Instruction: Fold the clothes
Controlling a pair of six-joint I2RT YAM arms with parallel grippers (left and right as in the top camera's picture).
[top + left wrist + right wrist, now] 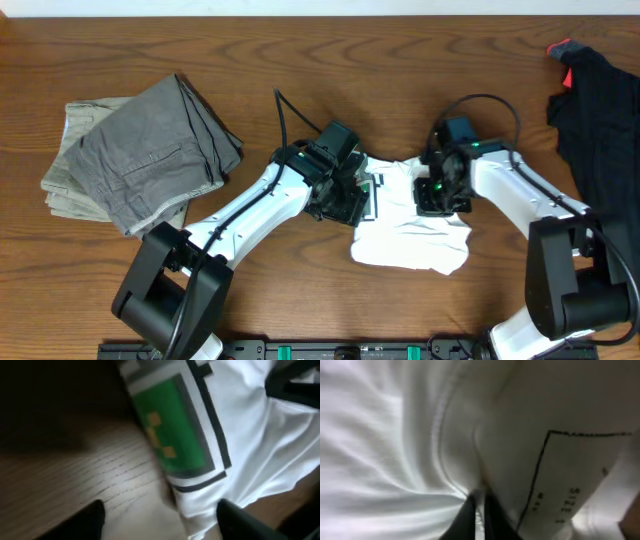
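Overhead: white T-shirt point(410, 238) bunched nr ctr of surface point(300, 60), a bit twd near edge. L fingers point(348, 205) at shirt's left side, spread apart over edge of cloth w/ green print point(172, 430), gripping nothing. R fingers point(440, 197) on shirt's top right, closed, pinching a fold of the fabric beside size label point(570, 495). Grey trousers point(140, 150) folded nr left edge. Black garment point(600, 110) heaped at far right corner
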